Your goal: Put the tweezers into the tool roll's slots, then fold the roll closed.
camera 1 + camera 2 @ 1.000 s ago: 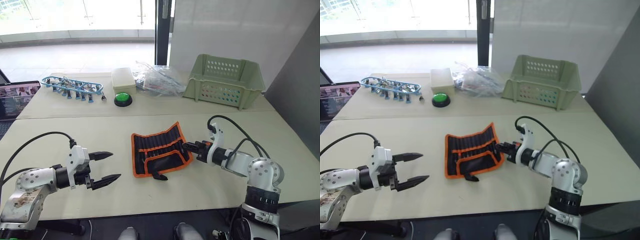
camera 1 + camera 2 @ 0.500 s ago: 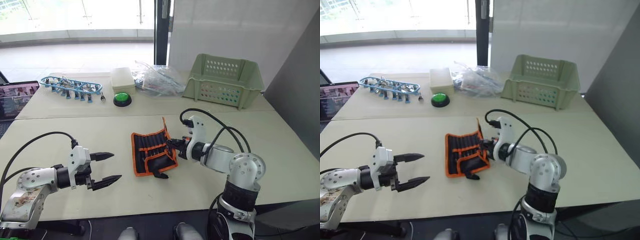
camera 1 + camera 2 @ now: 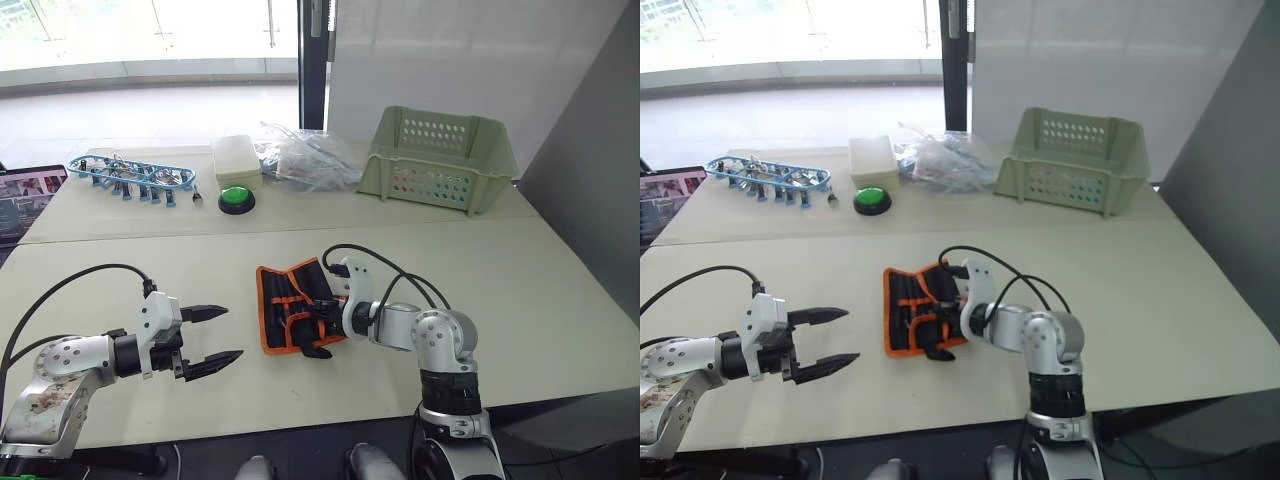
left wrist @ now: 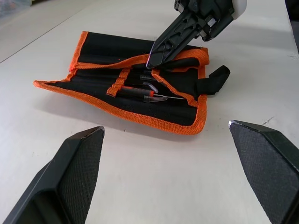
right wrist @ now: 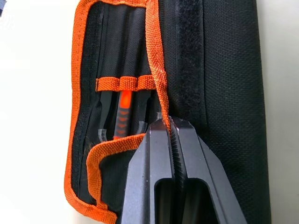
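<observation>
here, right tool (image 5: 169,125) pinching woven orange-edged tool roll (image 3: 290,310)

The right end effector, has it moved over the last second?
Yes. The right end effector has swung toward the robot's left, dragging the tool roll's right flap over; against the green button it now sits much nearer.

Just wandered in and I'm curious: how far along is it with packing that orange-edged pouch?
Tweezers already sit in the tool roll. The right end effector pinches the orange edge, with one flap folded over. The left end effector hovers open nearby. Finishing the fold remains.
</observation>
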Motion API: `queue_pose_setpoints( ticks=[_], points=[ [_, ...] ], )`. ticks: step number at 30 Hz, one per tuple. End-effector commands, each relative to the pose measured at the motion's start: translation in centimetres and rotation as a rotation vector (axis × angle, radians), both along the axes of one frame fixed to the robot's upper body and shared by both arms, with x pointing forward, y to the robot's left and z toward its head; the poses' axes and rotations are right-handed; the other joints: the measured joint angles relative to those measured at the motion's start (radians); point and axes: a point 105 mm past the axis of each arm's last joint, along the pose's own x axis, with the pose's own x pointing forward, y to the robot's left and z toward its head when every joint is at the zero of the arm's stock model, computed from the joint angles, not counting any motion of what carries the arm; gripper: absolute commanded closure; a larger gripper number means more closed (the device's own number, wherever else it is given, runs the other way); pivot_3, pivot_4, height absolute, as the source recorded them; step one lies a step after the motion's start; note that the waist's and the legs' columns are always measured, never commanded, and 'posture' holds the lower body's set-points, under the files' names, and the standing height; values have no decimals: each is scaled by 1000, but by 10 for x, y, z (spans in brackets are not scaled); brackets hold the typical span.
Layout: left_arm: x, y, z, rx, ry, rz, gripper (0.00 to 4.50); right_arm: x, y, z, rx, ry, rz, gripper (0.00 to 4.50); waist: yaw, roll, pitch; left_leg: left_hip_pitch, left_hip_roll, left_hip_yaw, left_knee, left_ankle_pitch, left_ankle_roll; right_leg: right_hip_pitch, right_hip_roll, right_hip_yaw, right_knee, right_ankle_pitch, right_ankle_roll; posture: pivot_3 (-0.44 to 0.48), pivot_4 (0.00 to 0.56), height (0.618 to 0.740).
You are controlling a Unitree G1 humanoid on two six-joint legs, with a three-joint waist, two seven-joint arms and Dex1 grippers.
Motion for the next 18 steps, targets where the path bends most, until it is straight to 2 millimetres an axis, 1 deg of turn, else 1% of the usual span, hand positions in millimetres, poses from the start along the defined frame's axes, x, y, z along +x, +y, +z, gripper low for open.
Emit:
queue_pose_setpoints(
  ticks=[1,2,4,5,6,7,8,11,14,15,18],
  points=[
    [0,-1,7,20,-27,-10,0,2,2,6,45,-2,22,3175,2,0,0,0,0,0,0,0,0,0,0,0,1,0,0,0,150,725],
    [0,-1,7,20,-27,-9,0,2,3,12,73,-19,43,2915,3,0,0,0,0,0,0,0,0,0,0,0,1,0,0,0,150,725],
    [-1,-1,7,19,-26,-8,0,1,0,27,113,-61,81,2169,3,0,0,0,0,0,0,1,0,0,0,0,1,0,0,0,150,725],
    [-1,-1,7,18,-27,-7,0,1,-1,38,164,-85,100,1875,6,0,0,0,0,0,0,1,0,0,0,0,1,0,0,0,150,725],
    [-1,0,7,18,-27,-7,0,0,-2,45,198,-100,112,1875,7,0,0,-1,0,0,1,1,0,0,0,0,1,0,0,0,150,725],
    [-1,0,8,15,-25,-6,0,1,-6,52,194,-148,133,1875,8,0,0,-1,0,0,1,1,0,0,-1,0,1,0,0,0,150,725],
    [-2,0,8,12,-24,-5,0,1,-8,57,186,-182,149,1875,8,0,0,-2,-1,0,1,1,0,0,-1,0,1,0,0,0,150,725],
    [-2,-1,8,-1,-18,-1,0,7,-23,64,155,-289,180,1875,7,0,0,-2,-1,0,1,1,0,-1,-1,0,0,0,0,0,150,725],
    [0,-3,9,-52,2,18,0,12,-30,63,104,-418,232,2660,4,0,0,-3,-1,0,0,1,0,-1,-1,0,-1,0,0,0,150,725],
    [1,-4,10,-68,9,26,0,11,-31,61,83,-457,259,3021,3,0,0,-3,-1,0,0,1,0,-2,-1,0,-1,0,0,0,150,725],
    [6,-9,11,-139,40,61,0,12,-29,40,-2,-537,343,4063,3,0,0,-3,0,0,0,1,0,-2,-1,0,-1,0,0,0,150,725]
  ],
)
